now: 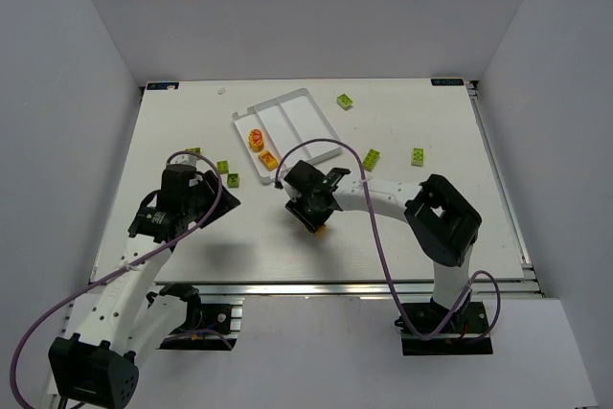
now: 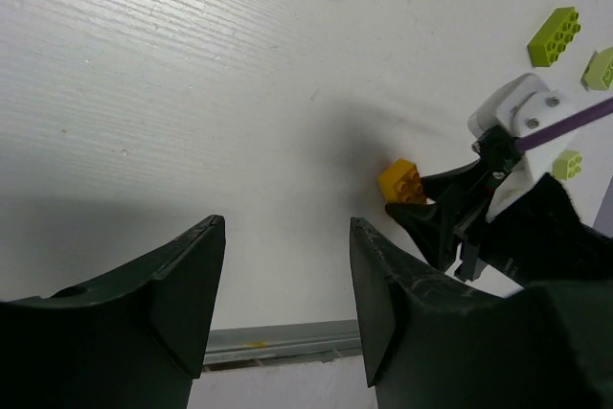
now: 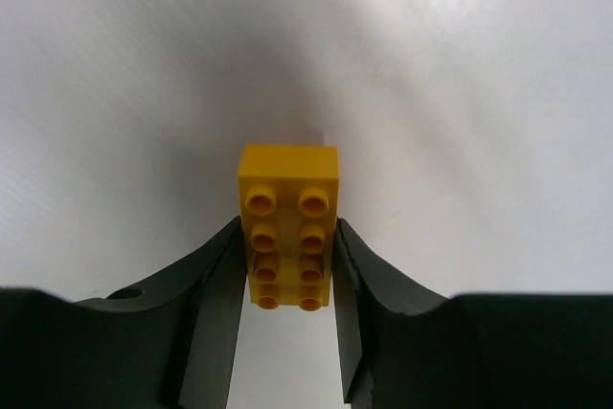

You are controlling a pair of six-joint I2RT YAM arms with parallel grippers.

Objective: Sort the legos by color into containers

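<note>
White tabletop (image 1: pixel 431 227) underlies both arms. The right gripper (image 3: pixel 287 265) pinches a yellow eight-stud brick (image 3: pixel 287 179); the left gripper (image 2: pixel 287 237) hangs spread.

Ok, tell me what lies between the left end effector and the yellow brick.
Only bare table: the left wrist view shows nothing between the left end effector and the yellow brick, which the right end effector grips.

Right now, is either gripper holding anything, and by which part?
The right gripper pinches the yellow 2x4 brick by its two long sides, over the near half. The left gripper is open and empty.
</note>
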